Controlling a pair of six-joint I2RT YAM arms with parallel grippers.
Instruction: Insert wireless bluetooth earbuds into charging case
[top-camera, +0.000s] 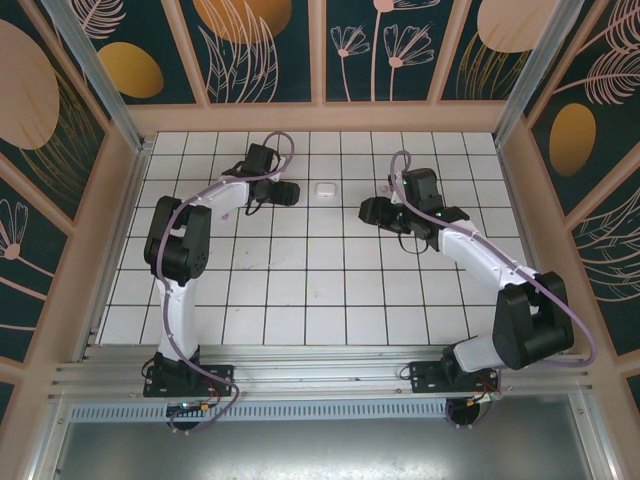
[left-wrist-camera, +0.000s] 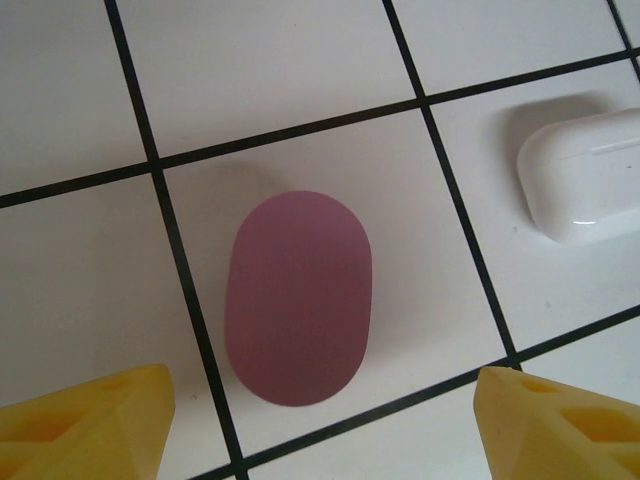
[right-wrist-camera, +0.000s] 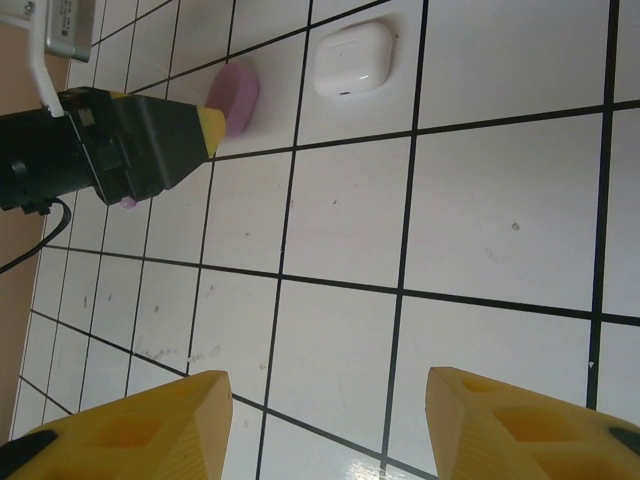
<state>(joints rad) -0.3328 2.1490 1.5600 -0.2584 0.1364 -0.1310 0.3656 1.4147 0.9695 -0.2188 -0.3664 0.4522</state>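
Observation:
The charging case (top-camera: 324, 189) is a small glossy white box lying on the tiled table at the back middle. Its lid looks closed in the left wrist view (left-wrist-camera: 585, 175), and it also lies flat in the right wrist view (right-wrist-camera: 353, 58). The earbuds are out of view. My left gripper (top-camera: 297, 192) hovers just left of the case, open (left-wrist-camera: 320, 430), its yellow fingertips (left-wrist-camera: 90, 425) spread over a flat purple oval piece (left-wrist-camera: 300, 297). My right gripper (top-camera: 364, 210) is right of the case, open (right-wrist-camera: 325, 425), with nothing between its fingers.
The purple oval piece (right-wrist-camera: 235, 95) lies beside the left gripper's yellow fingertip (right-wrist-camera: 213, 128), one tile from the case. A small pinkish speck (right-wrist-camera: 128, 202) sits under the left gripper. Wooden walls (top-camera: 320, 118) enclose the white tiled table (top-camera: 320, 290).

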